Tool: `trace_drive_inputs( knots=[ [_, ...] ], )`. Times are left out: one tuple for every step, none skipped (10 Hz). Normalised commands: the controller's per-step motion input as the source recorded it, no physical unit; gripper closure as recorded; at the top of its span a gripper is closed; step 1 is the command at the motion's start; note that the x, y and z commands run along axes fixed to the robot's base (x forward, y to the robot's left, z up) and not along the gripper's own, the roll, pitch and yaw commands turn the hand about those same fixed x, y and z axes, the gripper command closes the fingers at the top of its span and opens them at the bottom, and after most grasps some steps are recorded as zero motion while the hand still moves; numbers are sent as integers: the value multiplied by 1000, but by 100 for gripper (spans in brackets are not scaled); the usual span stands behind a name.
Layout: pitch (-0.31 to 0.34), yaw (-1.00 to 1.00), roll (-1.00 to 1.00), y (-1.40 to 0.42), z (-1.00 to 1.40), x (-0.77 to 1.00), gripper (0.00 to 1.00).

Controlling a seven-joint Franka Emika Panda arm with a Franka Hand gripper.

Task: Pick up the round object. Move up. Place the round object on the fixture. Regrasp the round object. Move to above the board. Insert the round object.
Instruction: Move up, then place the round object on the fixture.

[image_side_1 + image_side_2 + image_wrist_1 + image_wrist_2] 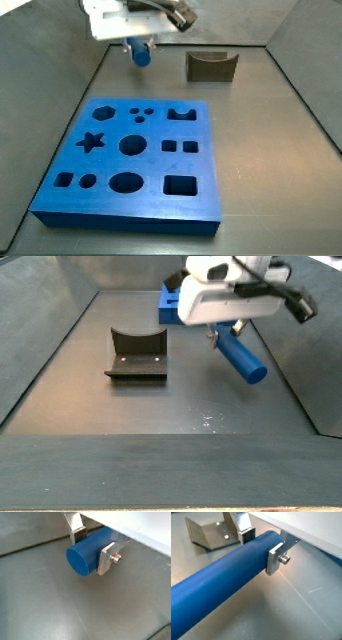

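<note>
My gripper (225, 331) is shut on the round object (243, 359), a blue cylinder peg, and holds it tilted in the air above the grey floor. In both wrist views the silver fingers (107, 558) clamp the peg's sides near one end. Its flat round end (82, 560) faces the camera, and its long body (224, 582) runs out past the gripper (262, 546). The fixture (136, 356), a dark block with a U-shaped notch, stands on the floor beside the peg and apart from it. The blue board (134, 165) with its cut-out holes lies flat, away from the gripper (139, 40).
Grey walls (54, 346) enclose the floor on all sides. The fixture (210, 67) stands between the board and the back wall; in a wrist view the fixture (210, 534) shows just behind the peg. Beyond the arm, a corner of the board (167, 304) is visible.
</note>
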Motion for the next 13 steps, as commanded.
trace_drive_inputs(
  knots=[
    [29,-21,-42,2,336,-22,100],
    [26,-17,-50,0,196,-23,100],
    [0,0,0,0,1000,0,100],
    [8,1,-5,-1,1000,-2,100],
    [25,2,-12,-5,1000,-14,100],
    [25,4,-19,-7,1000,-17,100],
    [26,6,-30,-11,1000,-21,100],
    [28,7,-39,-15,1000,-24,100],
    [32,8,-47,-17,929,-23,100],
    [35,9,-56,-17,778,-17,100],
    [46,9,-68,-16,574,-8,100],
    [54,8,-76,-14,421,0,100],
    [67,9,-86,-10,218,6,100]
  ],
)
